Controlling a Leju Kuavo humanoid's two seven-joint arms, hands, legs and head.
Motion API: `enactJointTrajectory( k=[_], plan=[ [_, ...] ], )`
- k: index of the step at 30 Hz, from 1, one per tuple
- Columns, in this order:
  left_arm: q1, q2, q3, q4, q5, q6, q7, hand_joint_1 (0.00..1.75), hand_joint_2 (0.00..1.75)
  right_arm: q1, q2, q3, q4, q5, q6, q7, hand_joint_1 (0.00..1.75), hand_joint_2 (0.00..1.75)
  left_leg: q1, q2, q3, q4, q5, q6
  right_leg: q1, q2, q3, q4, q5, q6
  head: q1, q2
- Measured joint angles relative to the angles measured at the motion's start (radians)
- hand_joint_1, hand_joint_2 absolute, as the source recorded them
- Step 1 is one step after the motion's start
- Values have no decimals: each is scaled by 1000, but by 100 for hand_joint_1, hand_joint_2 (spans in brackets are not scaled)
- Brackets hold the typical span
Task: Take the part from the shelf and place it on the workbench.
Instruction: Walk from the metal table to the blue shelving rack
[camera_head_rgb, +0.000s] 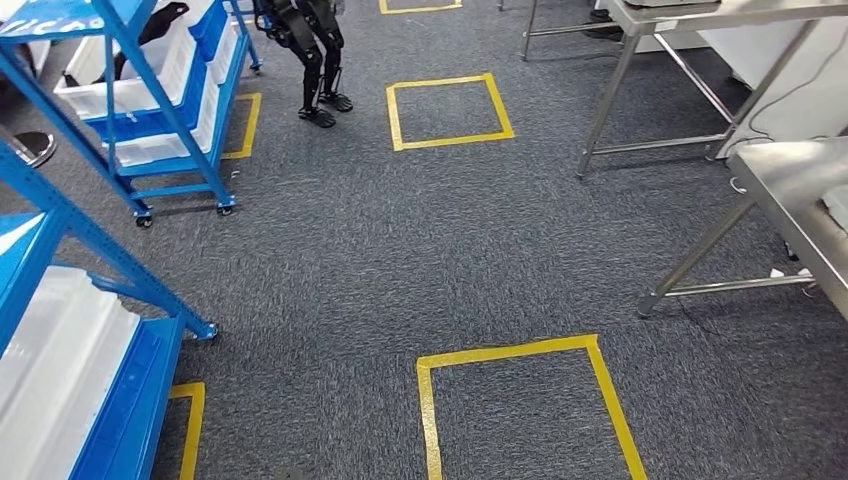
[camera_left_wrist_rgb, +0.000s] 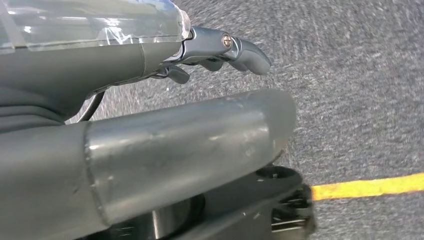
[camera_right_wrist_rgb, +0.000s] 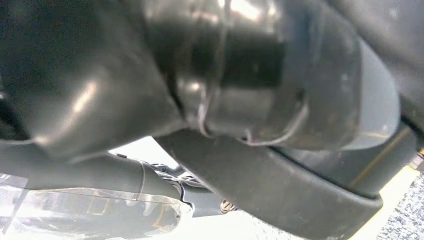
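Yellow tape (camera_head_rgb: 520, 352) marks a square on the grey carpet (camera_head_rgb: 330, 270) right by the robot's feet, and a second square (camera_head_rgb: 449, 112) lies farther on. I think these squares show the robot where to stand. A blue shelf (camera_head_rgb: 60, 330) on wheels stands close on the left, with a white bin (camera_head_rgb: 50, 360) resting in it. Another blue shelf (camera_head_rgb: 150, 110) stands farther back, also with white bins. A steel worktop (camera_head_rgb: 800, 190) comes in on the right, and a second steel table (camera_head_rgb: 680, 15) stands behind it. Far back, dark legs (camera_head_rgb: 315, 60) stand on the carpet.

The left hand (camera_left_wrist_rgb: 220, 50) hangs low over the carpet, near a yellow line (camera_left_wrist_rgb: 370, 187). Its fingers (camera_left_wrist_rgb: 250, 55) curl a little and hold nothing that I can see. The right hand (camera_right_wrist_rgb: 165, 182) is seen very close and blurry, so I cannot tell if it is spread or closed.

I cannot see the part itself. It is likely in one of the white bins, but the pictures do not show inside the near one. The job looks like it is just starting: the robot faces the open floor between shelf and worktop. I think it must turn to the shelf on the left first. The arms hang down, likely to keep them out of the way while walking.
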Motion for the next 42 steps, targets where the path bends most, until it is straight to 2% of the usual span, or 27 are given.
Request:
enactJointTrajectory(
  k=[1,2,4,6,7,9,10,12,14,15,16,17,19,21,23,24,25,27,29,31,32,33,35,37,38,40,42],
  plan=[
    [1,0,0,0,-1,0,0,0,0,1,0,0,0,0,0,0,0,0,1,5,-11,29,-6,-1,2,-16,0,0,-1,-1,0,0],
    [2,0,0,0,-2,0,0,0,0,0,0,0,0,0,-1,0,0,0,1,8,-3,18,8,0,3,-30,1,1,-3,-1,0,0],
    [4,0,1,0,-3,0,0,0,0,0,0,0,0,1,-2,0,0,0,-2,31,66,-102,68,7,5,-54,6,1,-7,2,0,0],
    [1,0,1,0,-4,0,0,0,0,-1,0,0,0,1,-2,0,0,0,-11,67,129,-217,103,19,9,-73,10,1,-12,9,0,0],
    [0,0,1,0,-5,0,0,0,0,-1,0,0,0,1,-2,0,0,0,-15,78,141,-242,106,24,11,-82,12,1,-14,14,0,0],
    [2,0,1,0,-5,0,0,0,0,-3,1,0,0,1,-3,-1,0,0,-18,62,142,-251,107,34,12,-96,18,-3,-16,24,0,0],
    [4,0,1,0,-5,0,1,0,0,-5,0,0,0,1,-3,-1,0,0,-16,52,145,-258,111,39,10,-89,22,-2,-19,30,0,0],
    [5,-1,1,0,-5,0,1,0,0,-6,-1,0,-1,2,-3,-2,0,0,-10,31,153,-274,119,51,6,-41,8,39,-51,39,1,0],
    [1,-2,1,0,-5,0,1,0,0,-3,-3,0,0,2,-3,-3,0,0,-9,12,154,-277,123,58,2,10,-52,158,-112,42,1,0],
    [0,-2,1,0,-5,0,1,0,0,-3,-4,0,0,2,-3,-5,0,0,-9,1,153,-277,124,60,2,18,-86,222,-135,43,1,0],
    [1,-2,1,0,-5,0,1,0,0,-3,-4,-1,0,2,-3,-7,0,0,-9,-12,154,-276,123,60,2,22,-109,263,-140,44,1,0],
    [1,-2,1,0,-5,0,1,0,0,-3,-5,-1,0,2,-3,-9,0,0,-9,-26,156,-275,122,60,1,23,-116,269,-125,46,1,0],
    [3,-3,1,0,-5,0,1,0,0,-4,-5,-1,0,2,-3,-11,0,0,-8,-54,158,-270,119,56,-3,35,-78,173,-49,47,1,0],
    [1,-3,2,0,-5,0,1,0,0,-3,-6,-1,1,2,-2,-11,0,0,-9,-79,152,-258,114,48,-9,75,-34,61,2,44,1,0],
    [1,-3,2,0,-5,0,1,0,0,-4,-6,-1,2,2,-2,-10,0,0,-9,-98,139,-249,114,36,-9,98,-24,24,5,37,0,0],
    [2,-3,2,0,-5,0,1,0,0,-4,-6,-1,2,2,-1,-11,0,0,-7,-108,134,-249,116,28,-7,91,-25,20,7,30,0,0],
    [4,-3,2,0,-5,0,1,0,0,-5,-6,-1,2,2,0,-11,0,0,-4,-105,131,-248,115,23,-6,80,-23,17,10,23,0,0],
    [5,-3,2,0,-5,1,2,0,0,-4,-5,-1,2,2,1,-12,0,0,-4,-65,112,-209,91,13,-6,57,-18,7,14,8,0,0],
    [2,-3,2,0,-5,1,4,0,0,-1,-5,-1,2,2,2,-12,0,0,-4,-14,59,-97,32,6,-3,29,-15,4,13,-2,-1,0],
    [0,-3,2,0,-5,1,5,0,0,1,-5,-1,2,2,3,-12,0,0,-1,2,3,17,-11,2,2,0,-15,4,11,-5,-1,0],
    [2,-3,2,0,-5,1,6,0,0,2,-5,-1,2,2,3,-12,0,0,-1,5,-4,31,-8,1,3,-13,-14,4,10,-6,-1,0],
    [4,-3,2,0,-5,1,6,0,0,1,-5,-1,2,2,3,-12,0,0,-1,9,10,7,13,3,4,-24,-12,4,8,-6,-1,0],
    [5,-3,2,0,-5,1,6,0,0,1,-5,-1,2,3,3,-12,0,0,-4,35,82,-129,76,11,6,-43,-7,4,4,-2,-1,0],
    [2,-3,2,0,-5,1,6,0,0,1,-5,-1,2,5,3,-12,0,0,-13,63,137,-233,105,23,9,-59,-3,5,0,6,-1,0],
    [1,-3,2,0,-5,1,6,0,0,0,-5,-1,2,5,4,-12,0,0,-17,68,143,-250,105,28,10,-66,-1,4,-2,11,-1,0],
    [3,-3,2,0,-4,1,6,0,0,-2,-4,-1,2,6,4,-12,0,0,-18,51,146,-259,108,39,9,-75,5,2,-4,22,-1,0],
    [5,-3,2,0,-3,1,6,0,0,-4,-5,-1,2,7,5,-12,0,0,-13,35,157,-275,117,51,6,-43,0,24,-23,32,0,0]
  ],
)
